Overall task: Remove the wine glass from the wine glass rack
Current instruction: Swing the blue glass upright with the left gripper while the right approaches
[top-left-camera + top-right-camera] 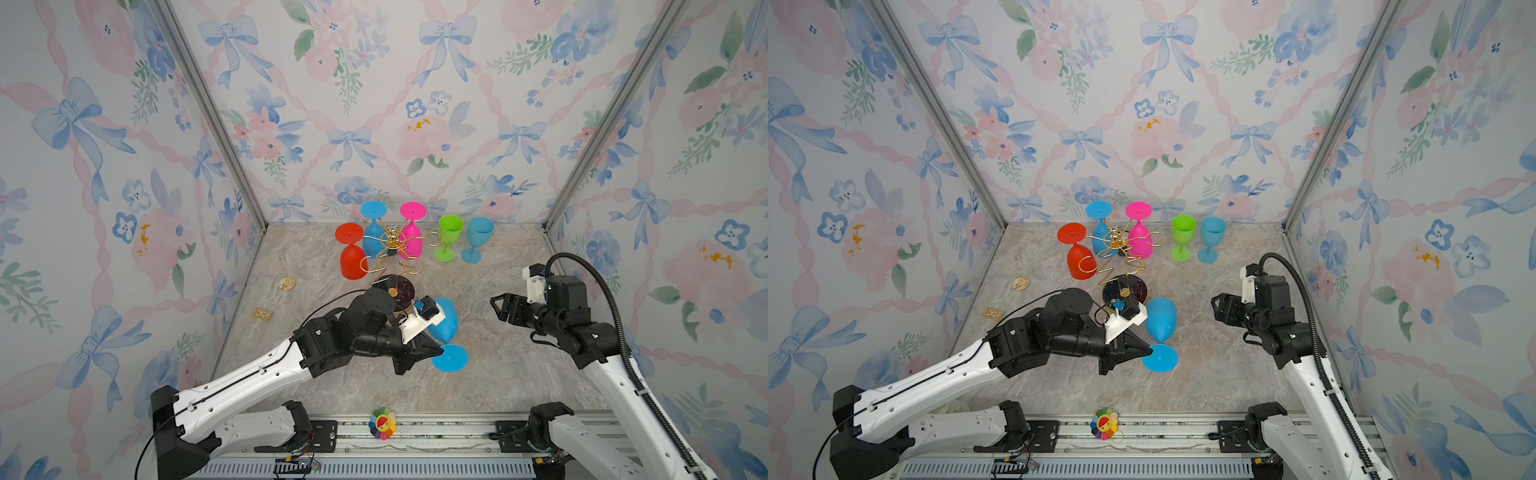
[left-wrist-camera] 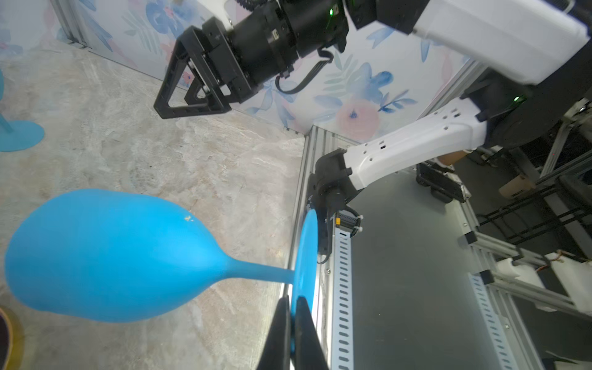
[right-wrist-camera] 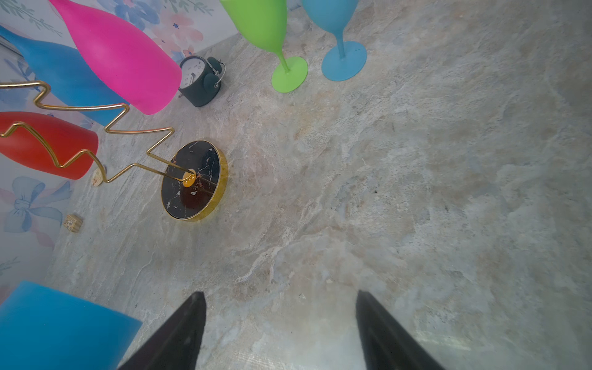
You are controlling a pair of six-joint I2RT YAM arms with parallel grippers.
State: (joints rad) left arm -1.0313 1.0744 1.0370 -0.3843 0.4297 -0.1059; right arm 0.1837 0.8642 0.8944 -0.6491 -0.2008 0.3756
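Low centre in both top views, the left gripper (image 1: 439, 353) is clamped on the foot of the glass (image 1: 448, 322), fingers (image 2: 280, 326) pinching the disc at its rim. The glass is off the rack (image 3: 192, 192), tipped on its side over the tabletop (image 1: 498, 374). Its long axis runs from the foot, nearest us, to the bowl, which points up the frame toward the rack. The bowl hangs clear of the tabletop. Just right of it, near but apart, the right gripper (image 1: 495, 309) stands wide and empty, jaws turned toward the bowl. We judge that the left arm alone steers the next move, with the right the nearer free helper should a handover come. Farther up, the rack carries the red glass (image 1: 353, 262) and pink glass (image 1: 411, 245) foot-up; beyond, at right, the green glass (image 1: 450, 232) stands upright.
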